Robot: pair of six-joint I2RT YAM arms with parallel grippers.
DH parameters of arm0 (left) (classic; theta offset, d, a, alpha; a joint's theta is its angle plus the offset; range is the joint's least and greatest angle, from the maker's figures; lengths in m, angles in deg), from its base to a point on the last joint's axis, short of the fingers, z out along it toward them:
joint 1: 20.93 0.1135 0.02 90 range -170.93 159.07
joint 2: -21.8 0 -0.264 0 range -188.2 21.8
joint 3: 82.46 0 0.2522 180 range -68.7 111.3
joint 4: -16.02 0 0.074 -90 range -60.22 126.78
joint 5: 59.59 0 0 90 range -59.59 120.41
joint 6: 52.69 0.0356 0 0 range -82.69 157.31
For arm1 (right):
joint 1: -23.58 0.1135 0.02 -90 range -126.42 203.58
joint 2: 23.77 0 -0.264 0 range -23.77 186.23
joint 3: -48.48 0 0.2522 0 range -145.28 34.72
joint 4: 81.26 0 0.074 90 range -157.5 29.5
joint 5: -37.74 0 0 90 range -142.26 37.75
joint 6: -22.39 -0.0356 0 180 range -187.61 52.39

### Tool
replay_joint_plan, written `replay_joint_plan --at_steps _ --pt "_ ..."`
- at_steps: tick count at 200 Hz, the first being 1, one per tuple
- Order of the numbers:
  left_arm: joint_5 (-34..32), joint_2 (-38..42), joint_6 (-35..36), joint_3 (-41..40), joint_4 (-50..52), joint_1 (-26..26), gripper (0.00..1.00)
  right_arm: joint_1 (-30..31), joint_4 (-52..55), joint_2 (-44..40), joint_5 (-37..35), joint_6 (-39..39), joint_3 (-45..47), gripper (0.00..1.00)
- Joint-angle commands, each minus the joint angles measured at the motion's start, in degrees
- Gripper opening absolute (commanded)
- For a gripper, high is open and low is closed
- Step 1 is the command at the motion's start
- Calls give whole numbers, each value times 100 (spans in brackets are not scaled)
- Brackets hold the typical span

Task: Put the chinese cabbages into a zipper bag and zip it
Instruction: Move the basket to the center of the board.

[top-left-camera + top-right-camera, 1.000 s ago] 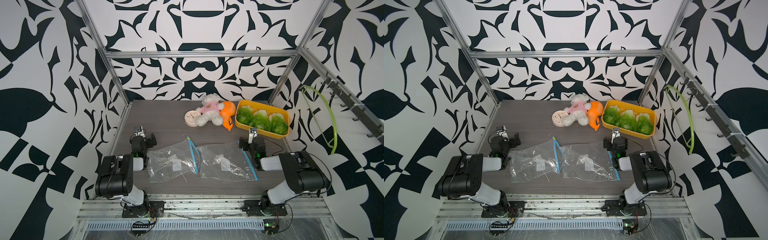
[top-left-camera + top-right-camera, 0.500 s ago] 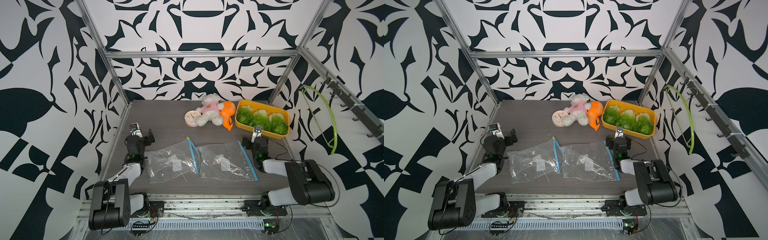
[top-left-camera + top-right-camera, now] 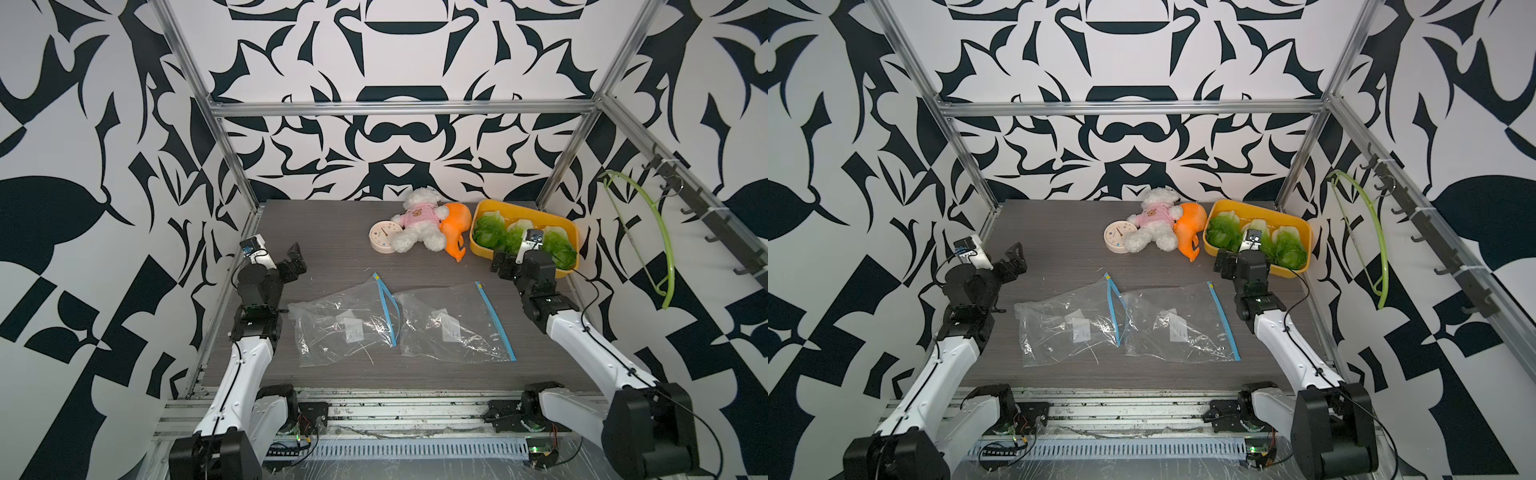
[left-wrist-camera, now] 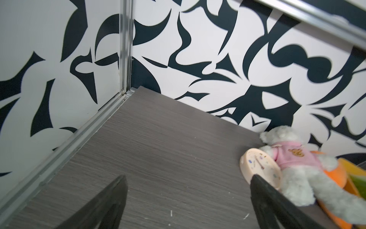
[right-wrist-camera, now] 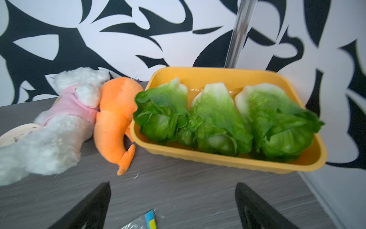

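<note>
Three chinese cabbages lie side by side in a yellow tray at the back right, also seen in a top view. Two clear zipper bags with blue zip strips lie flat mid-table, one to the left and one to the right. My right gripper hovers open and empty just in front of the tray, over a corner of the right bag. My left gripper is open and empty over bare table at the left side.
A white plush bear in a pink top, a round cream clock and an orange plush toy lie left of the tray. A green hanger hangs on the right wall. Patterned walls close three sides.
Both arms have unfolded and raised their grippers. The right gripper has moved up in front of the tray, the left along the left wall. Both stayed open.
</note>
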Motion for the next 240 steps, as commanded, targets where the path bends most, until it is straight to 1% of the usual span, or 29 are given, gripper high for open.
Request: replay_joint_plan --at_steps 1,16,29,37,62,73,89,113,152,202,240 --pt "-515 372 -1158 -145 551 49 99 -6 890 -162 437 -845 18 99" --pt "-424 565 -1269 -152 755 73 99 -33 1220 -173 620 -987 -123 99" --pt "-349 646 -1438 -77 1065 69 99 -31 1488 -99 738 -1026 -255 94" --pt "-177 665 -1422 29 1311 73 99 -23 1637 -35 795 -1047 -347 91" --pt "175 585 -1549 353 1956 70 99 17 2212 285 992 -1053 -822 86" --pt "372 515 -1688 448 2125 59 99 46 2492 442 956 -1087 -1051 85" --pt "727 419 -1796 577 2294 -17 99 80 2754 661 1114 -1062 -1393 84" --pt "808 318 -1817 768 2579 -316 99 192 3022 936 1103 -929 -1911 83" --pt "683 108 -1919 916 2864 -960 99 277 3400 1531 560 -692 -2675 82" --pt "397 -450 -1988 1167 2857 -1909 99 276 3576 2548 300 -634 -3566 79" --pt "314 -1022 -1986 1428 2669 -2313 99 274 3510 3312 294 -686 -4186 75"
